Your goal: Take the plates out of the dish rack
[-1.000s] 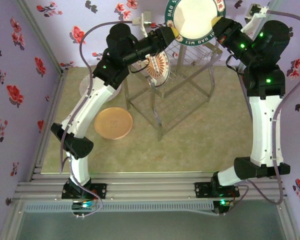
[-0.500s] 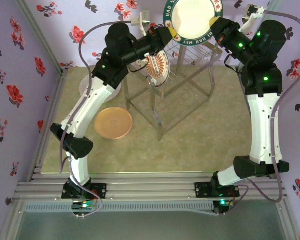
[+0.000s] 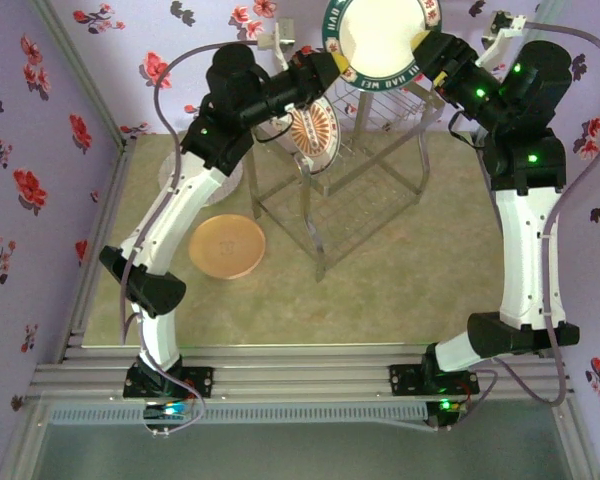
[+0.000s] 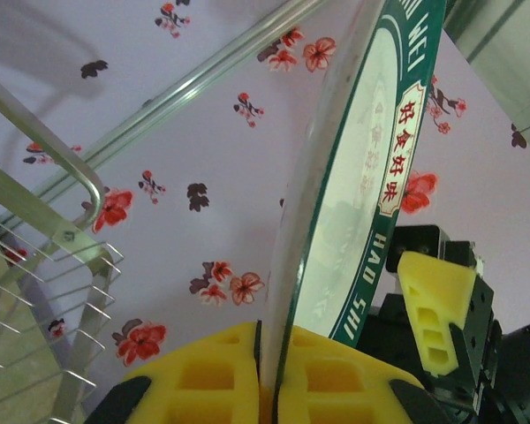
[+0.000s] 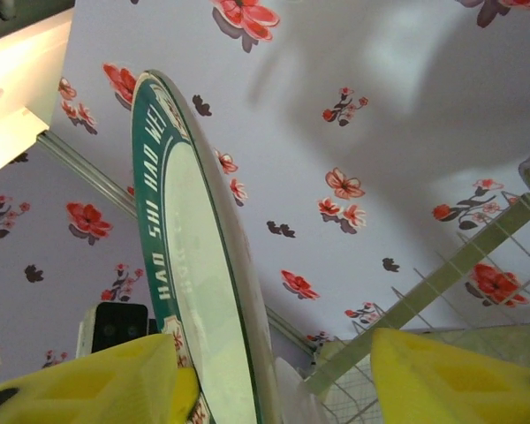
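The left claw is clamped tight on the rim of the green-bordered plate, which is raised over the dish rack. The right claw gapes wide around the opposite rim. A sunburst plate stands in the rack, and a pink plate lies on the tabletop.

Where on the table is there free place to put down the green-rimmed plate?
The widest bare mat lies between the dish rack and the near rail, right of the pink plate. A narrower strip runs between the rack and the right arm. Left of the rack is crowded: the pink plate, a pale plate and the left arm.
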